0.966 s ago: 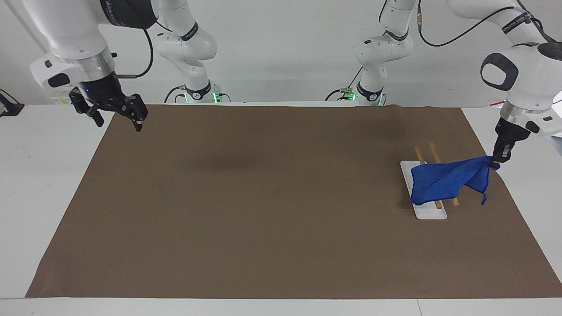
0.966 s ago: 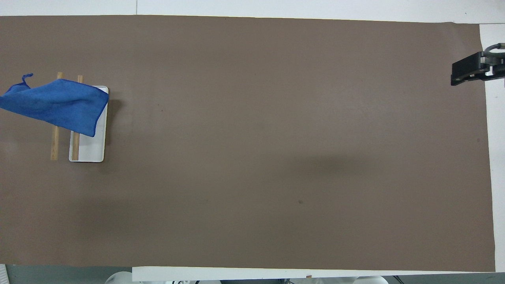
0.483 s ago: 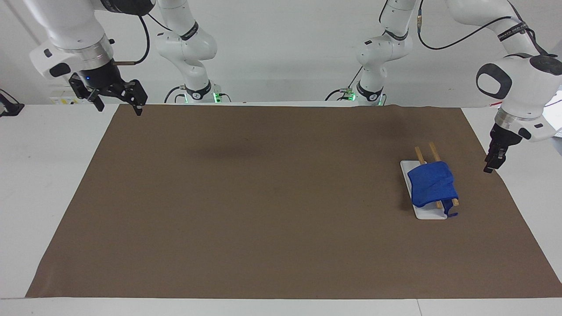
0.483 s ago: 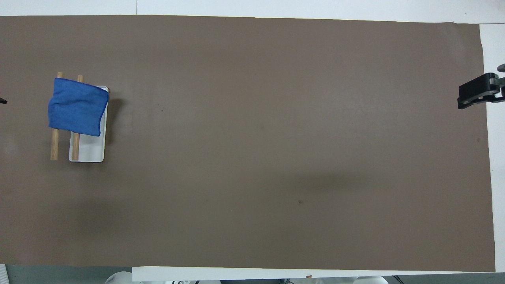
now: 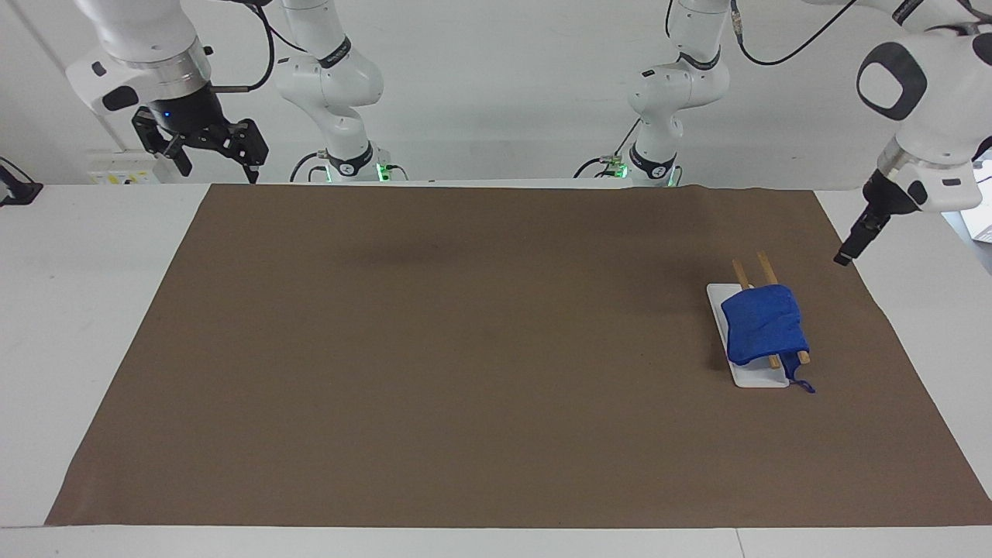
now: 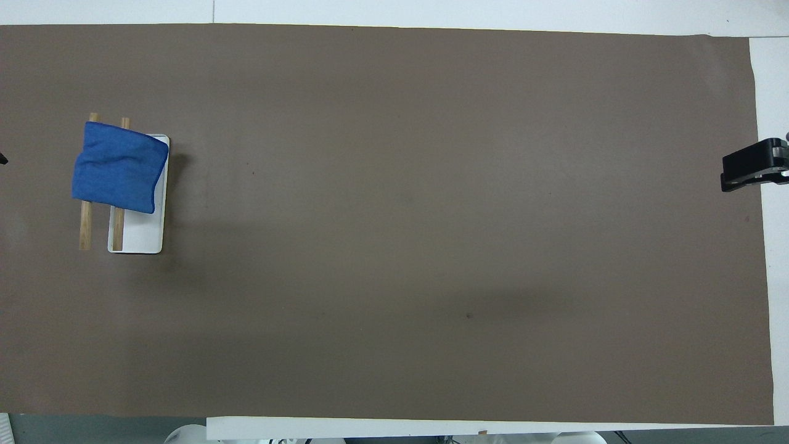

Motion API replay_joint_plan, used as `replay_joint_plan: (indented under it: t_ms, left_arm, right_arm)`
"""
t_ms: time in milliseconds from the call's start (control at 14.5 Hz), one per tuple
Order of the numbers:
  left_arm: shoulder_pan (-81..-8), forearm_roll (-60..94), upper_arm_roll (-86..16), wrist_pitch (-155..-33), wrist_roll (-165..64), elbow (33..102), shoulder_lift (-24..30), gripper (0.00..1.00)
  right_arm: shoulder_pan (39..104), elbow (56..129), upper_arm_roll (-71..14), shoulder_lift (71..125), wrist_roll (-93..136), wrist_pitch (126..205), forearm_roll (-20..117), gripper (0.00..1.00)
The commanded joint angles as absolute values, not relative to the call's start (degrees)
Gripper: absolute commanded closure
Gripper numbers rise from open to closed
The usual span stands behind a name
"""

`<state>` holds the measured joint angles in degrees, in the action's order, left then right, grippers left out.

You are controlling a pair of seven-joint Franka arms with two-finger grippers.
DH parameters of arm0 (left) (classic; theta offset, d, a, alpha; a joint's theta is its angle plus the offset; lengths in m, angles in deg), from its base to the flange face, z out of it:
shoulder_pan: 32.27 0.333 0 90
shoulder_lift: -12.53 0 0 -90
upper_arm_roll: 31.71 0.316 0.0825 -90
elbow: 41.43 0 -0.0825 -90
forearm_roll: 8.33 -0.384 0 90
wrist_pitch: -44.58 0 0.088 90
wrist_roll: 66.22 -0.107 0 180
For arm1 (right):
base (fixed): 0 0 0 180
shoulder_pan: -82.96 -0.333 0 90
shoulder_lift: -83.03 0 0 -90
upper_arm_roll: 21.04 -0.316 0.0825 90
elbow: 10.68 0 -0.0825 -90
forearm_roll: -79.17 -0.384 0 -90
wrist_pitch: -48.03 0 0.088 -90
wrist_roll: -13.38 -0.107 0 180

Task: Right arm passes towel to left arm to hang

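The royal-blue towel [image 5: 763,329] hangs draped over the two wooden rails [image 5: 764,266] of a small rack with a white base [image 5: 758,377], at the left arm's end of the table. Its little loop hangs by the base's corner. In the overhead view the towel [image 6: 118,168] covers the part of the rails [image 6: 85,229] farther from the robots. My left gripper [image 5: 845,257] hangs empty in the air over the mat's edge beside the rack, clear of the towel. My right gripper [image 5: 219,169] is raised at the right arm's end, open and empty; it also shows in the overhead view [image 6: 753,172].
A brown mat [image 5: 465,349] covers most of the white table [image 5: 70,310]. The arms' bases [image 5: 349,167] stand along the robots' edge of the table.
The left gripper let go of the towel's corner, and the towel fell folded over the rails. The left gripper then rose away from the rack. The right gripper rose and drew back toward the robots.
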<state>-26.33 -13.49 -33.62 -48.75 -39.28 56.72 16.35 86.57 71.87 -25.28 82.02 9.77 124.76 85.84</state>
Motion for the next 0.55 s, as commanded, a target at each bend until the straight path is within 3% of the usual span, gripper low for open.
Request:
replay_joint_plan:
  t_ms: [0,207,483]
  left_arm:
    - [-30.0,-13.4,-33.2,-35.9,-50.4,45.2,12.3,0.00]
    - [-31.7,-10.0,-33.4,-26.8,-54.1,35.2,6.5,0.00]
    - [-31.7,-9.2,-34.3,-23.5,-62.8,34.2,5.9,0.00]
  right_arm:
    - [86.5,73.3,-23.9,82.6,11.3,125.8,85.9,0.00]
    - [86.0,73.3,-24.0,82.8,11.3,125.9,85.5,0.00]
    - [85.7,73.9,-24.2,82.2,11.2,124.3,85.4,0.00]
